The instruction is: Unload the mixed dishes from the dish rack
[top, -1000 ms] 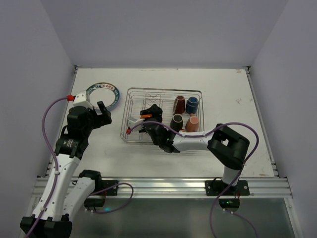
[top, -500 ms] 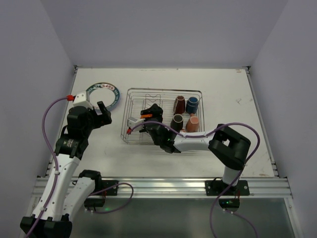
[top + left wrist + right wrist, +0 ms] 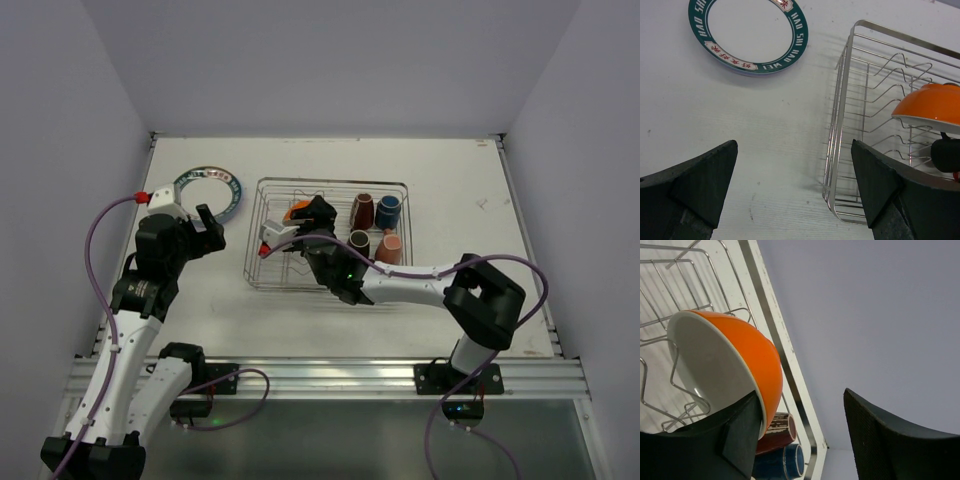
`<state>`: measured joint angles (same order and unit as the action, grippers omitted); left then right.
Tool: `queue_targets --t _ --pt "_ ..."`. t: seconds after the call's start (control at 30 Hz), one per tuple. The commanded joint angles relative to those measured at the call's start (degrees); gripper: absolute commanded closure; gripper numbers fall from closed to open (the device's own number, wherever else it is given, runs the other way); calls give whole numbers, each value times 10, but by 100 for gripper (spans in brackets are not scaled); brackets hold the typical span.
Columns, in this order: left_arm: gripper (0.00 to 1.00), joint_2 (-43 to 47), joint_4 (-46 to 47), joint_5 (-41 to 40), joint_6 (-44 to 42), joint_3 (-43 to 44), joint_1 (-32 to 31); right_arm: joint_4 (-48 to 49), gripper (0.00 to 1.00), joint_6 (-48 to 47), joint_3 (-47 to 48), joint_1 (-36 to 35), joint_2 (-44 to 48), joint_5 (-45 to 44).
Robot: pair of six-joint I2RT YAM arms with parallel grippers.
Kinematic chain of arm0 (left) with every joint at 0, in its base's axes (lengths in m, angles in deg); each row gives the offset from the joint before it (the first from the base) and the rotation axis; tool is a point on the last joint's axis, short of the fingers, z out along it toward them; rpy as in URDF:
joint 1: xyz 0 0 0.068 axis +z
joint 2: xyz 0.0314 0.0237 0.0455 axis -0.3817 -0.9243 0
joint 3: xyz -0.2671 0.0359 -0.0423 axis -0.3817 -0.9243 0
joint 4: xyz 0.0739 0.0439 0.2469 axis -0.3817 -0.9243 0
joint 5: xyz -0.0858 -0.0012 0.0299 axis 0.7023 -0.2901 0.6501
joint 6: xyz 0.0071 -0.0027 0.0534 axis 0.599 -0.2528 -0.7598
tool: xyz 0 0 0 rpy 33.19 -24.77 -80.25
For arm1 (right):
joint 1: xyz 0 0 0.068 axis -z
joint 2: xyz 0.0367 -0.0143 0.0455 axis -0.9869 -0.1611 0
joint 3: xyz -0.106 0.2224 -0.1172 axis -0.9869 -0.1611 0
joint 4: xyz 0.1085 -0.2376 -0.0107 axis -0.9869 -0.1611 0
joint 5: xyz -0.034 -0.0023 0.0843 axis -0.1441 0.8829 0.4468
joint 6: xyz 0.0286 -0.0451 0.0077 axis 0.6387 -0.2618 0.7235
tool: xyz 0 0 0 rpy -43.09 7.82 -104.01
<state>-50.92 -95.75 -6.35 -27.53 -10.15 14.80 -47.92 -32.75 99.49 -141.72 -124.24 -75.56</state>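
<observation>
One silver wire dish rack (image 3: 839,107) is set near the middle of the white desk (image 3: 450,180). One orange bowl (image 3: 298,210), white inside, is tilted among the plate wires in the left half of the rack. Four mugs are seen in the right half: one maroon mug (image 3: 362,210), one blue mug (image 3: 388,208), one black mug (image 3: 357,240) and one pink mug (image 3: 388,249). One white plate (image 3: 210,190) with a dark rim is laid flat on the desk, left of the rack and apart from it.

The right tool (image 3: 800,397) is partly open and closing, and nothing is gripped between its fingers. One finger (image 3: 740,435) is set right against the bowl's rim. The left tool (image 3: 793,150) is held wide open, with nothing in it, above bare desk near the plate and left of the rack. Two arms are counted.

The desk is closed in by plain pale grey walls (image 3: 330,60) on three sides. One metal rail (image 3: 330,375) is fixed along its near edge.
</observation>
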Motion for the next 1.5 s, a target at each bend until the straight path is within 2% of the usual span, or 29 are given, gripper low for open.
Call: queue_targets --t 0.0,0.03,0.17,0.27,0.37,0.57,0.6,0.7,0.73,1.07,1.47 --pt "0 6 25 4 -19 -7 -5 43 36 11 17 3 17 2" --pt "0 6 24 4 -19 -7 -5 36 44 17 16 3 15 6" --pt "0 6 23 4 -20 -6 -5 15 64 79 4 21 -2 37" --pt "0 6 24 3 -20 -7 -5 10 71 106 -2 31 -16 58" --pt "0 5 23 2 -20 -6 -5 -1 73 138 -2 43 -13 84" --pt "0 6 23 0 -20 -6 -5 -28 82 169 1 61 5 119" --pt "0 6 23 0 -20 -6 -5 -28 87 170 2 60 6 122" --pt "0 7 24 0 -20 -6 -5 -28 92 177 1 62 9 126" --pt "0 8 23 0 -20 -6 -5 -28 97 179 1 66 9 129" --pt "0 18 22 -7 -18 -7 -5 25 100 188 -10 69 24 119" --pt "0 22 22 -11 -17 -6 -5 30 100 230 -13 71 59 123"
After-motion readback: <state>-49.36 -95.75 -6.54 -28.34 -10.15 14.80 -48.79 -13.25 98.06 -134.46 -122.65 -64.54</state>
